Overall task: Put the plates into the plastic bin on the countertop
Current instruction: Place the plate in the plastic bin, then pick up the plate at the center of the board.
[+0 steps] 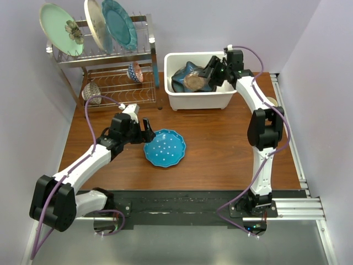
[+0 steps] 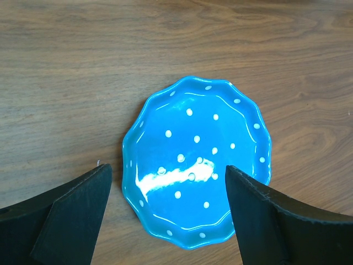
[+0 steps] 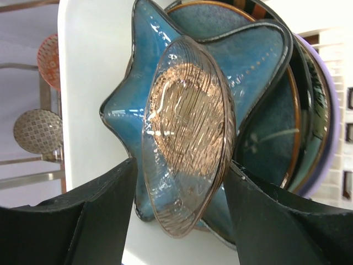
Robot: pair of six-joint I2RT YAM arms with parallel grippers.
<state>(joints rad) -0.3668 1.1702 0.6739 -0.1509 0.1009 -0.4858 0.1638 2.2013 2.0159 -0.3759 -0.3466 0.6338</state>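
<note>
Left gripper (image 2: 166,168), spread wide over the blue dotted plate (image 2: 196,160) flat mid-frame on the counter (image 1: 220,149), is likely lining up a pick; right gripper (image 3: 181,163), also spread, faces plates (image 3: 259,61) leaning in the plastic bin (image 1: 198,99), upper centre.

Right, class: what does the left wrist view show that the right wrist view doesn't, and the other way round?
Only left wrist: a blue dotted plate lying flat on the wooden countertop. Only right wrist: the white bin holding a star-shaped plate, more plates behind it, an amber ribbed dish in front, and a patterned bowl outside. Both: dark fingers spread around a dish, left hand and right hand; whether the right hand touches its dish is unclear.
</note>
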